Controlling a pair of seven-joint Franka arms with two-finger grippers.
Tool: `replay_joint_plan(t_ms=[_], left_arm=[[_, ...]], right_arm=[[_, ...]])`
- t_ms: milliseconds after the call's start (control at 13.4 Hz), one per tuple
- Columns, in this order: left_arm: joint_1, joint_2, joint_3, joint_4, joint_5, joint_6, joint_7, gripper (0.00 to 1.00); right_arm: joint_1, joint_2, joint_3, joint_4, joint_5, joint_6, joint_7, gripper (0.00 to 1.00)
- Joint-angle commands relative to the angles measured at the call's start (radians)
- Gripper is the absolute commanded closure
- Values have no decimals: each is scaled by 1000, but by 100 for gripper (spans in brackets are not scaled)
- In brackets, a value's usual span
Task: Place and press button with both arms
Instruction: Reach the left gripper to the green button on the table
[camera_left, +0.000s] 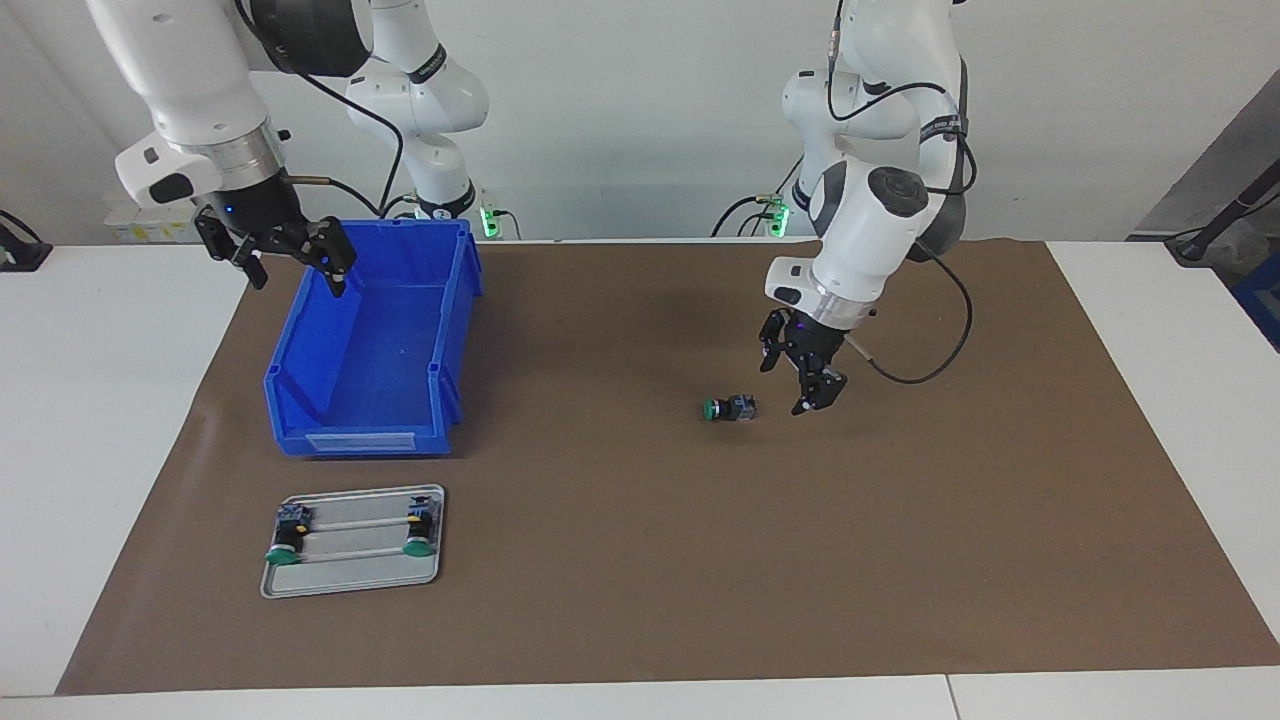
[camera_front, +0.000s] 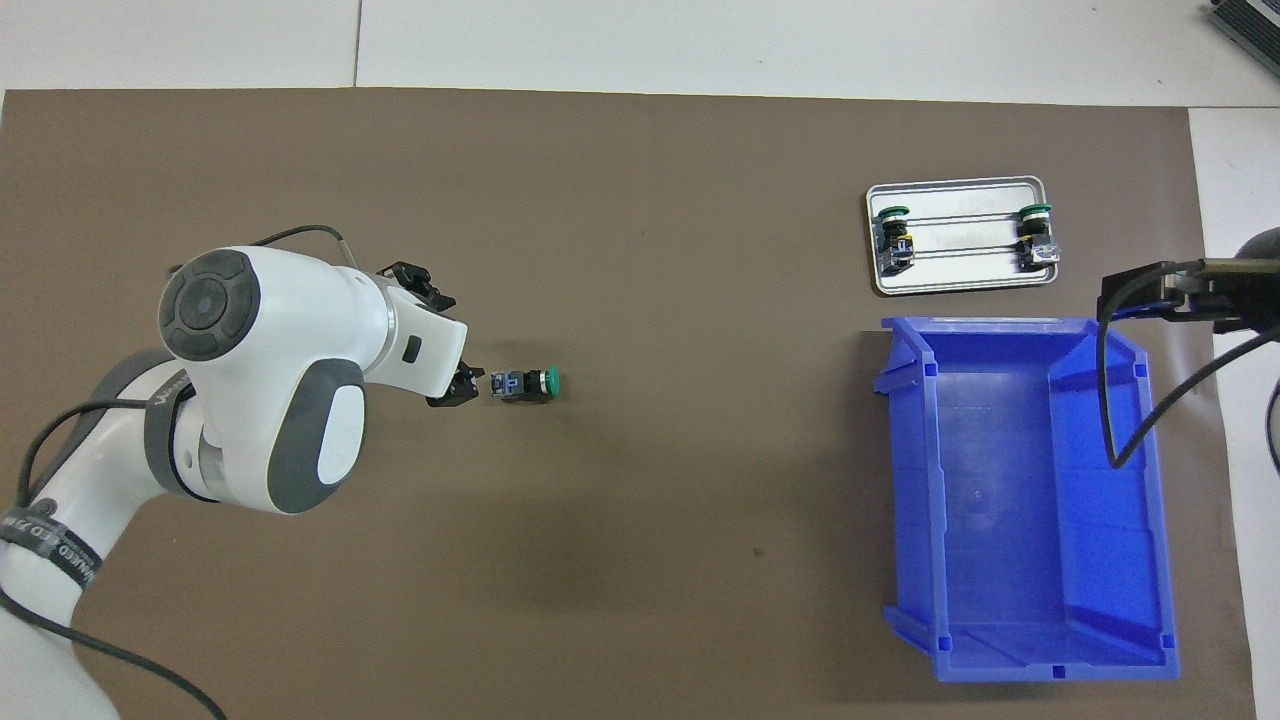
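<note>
On my white table a brown mat covers the middle. A green-capped button lies on its side on the mat, toward my left arm's end. Toward my right arm's end stands a blue bin, and just beside it, farther from me, a grey metal tray carrying two more buttons

From overhead my left arm covers most of its own hand. My right hand runs off the picture's edge there. On the tray, the two buttons have green caps on dark bodies.
</note>
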Motion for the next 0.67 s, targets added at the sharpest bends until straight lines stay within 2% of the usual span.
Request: replay_joint_plan(t_ms=[0, 224, 447, 596], left_arm=[[-14, 37, 13, -1, -67, 31, 55, 12], [-33, 85, 13, 13, -72, 61, 55, 11], [-72, 134, 15, 54, -73, 62, 44, 11], [-79, 154, 15, 71, -73, 55, 41, 11]], right_arm=[[2, -41, 3, -66, 12, 35, -50, 1], [8, -38, 2, -61, 6, 15, -92, 1], [36, 9, -21, 58, 1, -104, -85, 1], [78, 19, -40, 74, 1, -115, -61, 1]])
